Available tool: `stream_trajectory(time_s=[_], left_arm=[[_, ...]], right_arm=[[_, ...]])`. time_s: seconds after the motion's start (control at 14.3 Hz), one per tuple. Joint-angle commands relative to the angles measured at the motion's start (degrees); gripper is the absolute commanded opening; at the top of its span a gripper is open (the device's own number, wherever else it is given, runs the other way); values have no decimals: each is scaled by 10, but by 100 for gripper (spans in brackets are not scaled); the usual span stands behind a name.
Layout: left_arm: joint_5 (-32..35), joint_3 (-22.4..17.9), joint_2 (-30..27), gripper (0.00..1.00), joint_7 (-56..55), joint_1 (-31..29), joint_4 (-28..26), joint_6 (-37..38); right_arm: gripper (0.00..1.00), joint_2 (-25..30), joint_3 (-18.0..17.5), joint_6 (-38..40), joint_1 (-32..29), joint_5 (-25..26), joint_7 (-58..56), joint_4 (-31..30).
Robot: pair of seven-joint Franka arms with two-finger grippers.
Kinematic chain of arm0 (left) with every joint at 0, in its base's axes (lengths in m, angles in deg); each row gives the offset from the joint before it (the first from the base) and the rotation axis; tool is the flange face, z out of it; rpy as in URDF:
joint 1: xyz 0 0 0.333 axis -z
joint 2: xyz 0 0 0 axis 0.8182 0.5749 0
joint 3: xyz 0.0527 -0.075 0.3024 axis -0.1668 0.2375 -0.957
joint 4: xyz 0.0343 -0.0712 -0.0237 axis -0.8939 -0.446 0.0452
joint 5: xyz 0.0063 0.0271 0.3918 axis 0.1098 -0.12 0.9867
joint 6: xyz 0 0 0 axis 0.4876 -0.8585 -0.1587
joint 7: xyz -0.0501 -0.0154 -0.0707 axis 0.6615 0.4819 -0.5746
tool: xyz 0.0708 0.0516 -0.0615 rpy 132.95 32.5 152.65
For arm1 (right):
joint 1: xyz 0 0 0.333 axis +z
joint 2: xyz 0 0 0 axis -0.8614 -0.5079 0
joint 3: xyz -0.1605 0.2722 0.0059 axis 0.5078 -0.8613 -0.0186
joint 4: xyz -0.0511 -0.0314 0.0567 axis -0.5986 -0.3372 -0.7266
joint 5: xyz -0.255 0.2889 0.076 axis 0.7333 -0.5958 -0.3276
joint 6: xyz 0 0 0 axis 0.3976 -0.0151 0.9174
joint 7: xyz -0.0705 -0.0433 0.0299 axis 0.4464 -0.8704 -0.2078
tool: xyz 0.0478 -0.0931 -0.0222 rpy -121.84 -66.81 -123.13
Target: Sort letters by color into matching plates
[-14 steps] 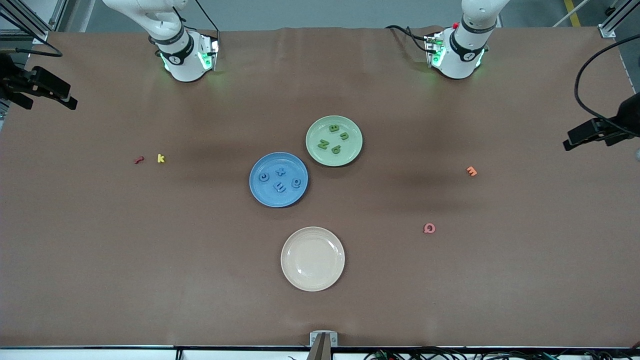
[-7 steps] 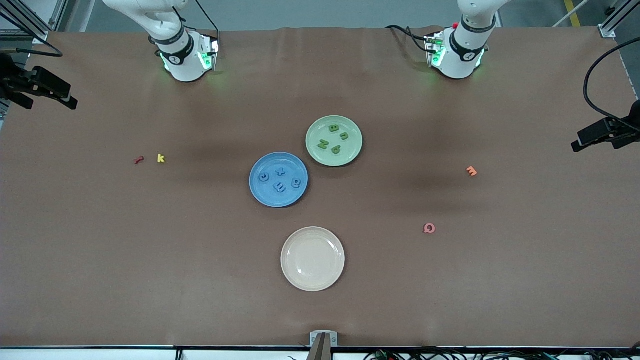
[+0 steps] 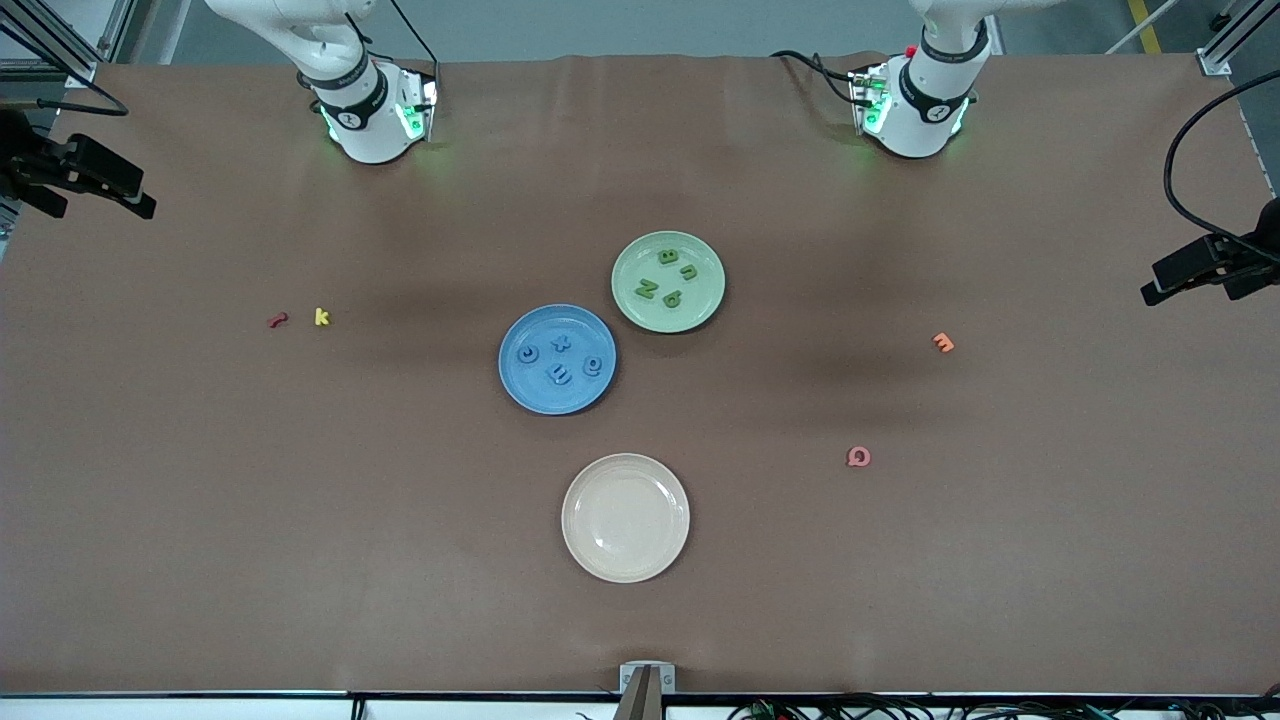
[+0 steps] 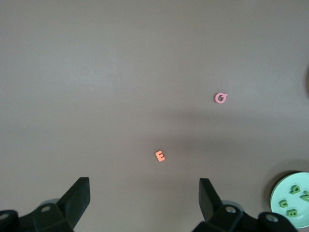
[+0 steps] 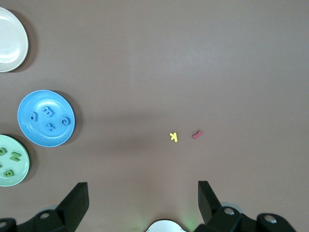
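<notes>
The blue plate [image 3: 557, 396] lies mid-table with several blue letters [image 3: 561, 376] in it. Close to it, nearer the bases, is the pale green plate [image 3: 668, 319], which holds several green letters [image 3: 647, 290]. Both plates also show in the right wrist view: the blue plate [image 5: 34, 133] and the green plate [image 5: 19, 175]. My left gripper [image 4: 144, 183] hangs open and empty high over the left arm's end of the table. My right gripper [image 5: 142, 186] hangs open and empty high over the right arm's end, out to the side of its own base.
A cream plate [image 3: 625, 560] sits nearer the front camera than the blue one. An orange letter [image 3: 943, 343] and a pink letter [image 3: 858, 457] lie toward the left arm's end. A yellow letter [image 3: 322, 317] and a red letter [image 3: 278, 320] lie toward the right arm's end.
The left arm's hand has drifted a little outward toward its end of the table. Plates and letters have not moved.
</notes>
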Motion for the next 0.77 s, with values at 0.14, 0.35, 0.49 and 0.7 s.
stream_trajectory(time_s=[0.14, 0.35, 0.49, 0.7], left_arm=[[-2, -42, -39, 99, 0, 38, -3, 22], [0, -31, -71, 99, 2, 37, -36, 24], [1, -15, -102, 99, 4, 24, -66, 23], [23, 6, -110, 99, 6, 20, -68, 21]], right_arm=[[100, 19, -4, -6, -4, 8, -8, -18], [100, 19, -4, -5, -3, 8, -8, -19], [100, 18, -4, -5, -4, 8, -8, -19], [100, 19, -3, -6, -2, 8, -8, -23]])
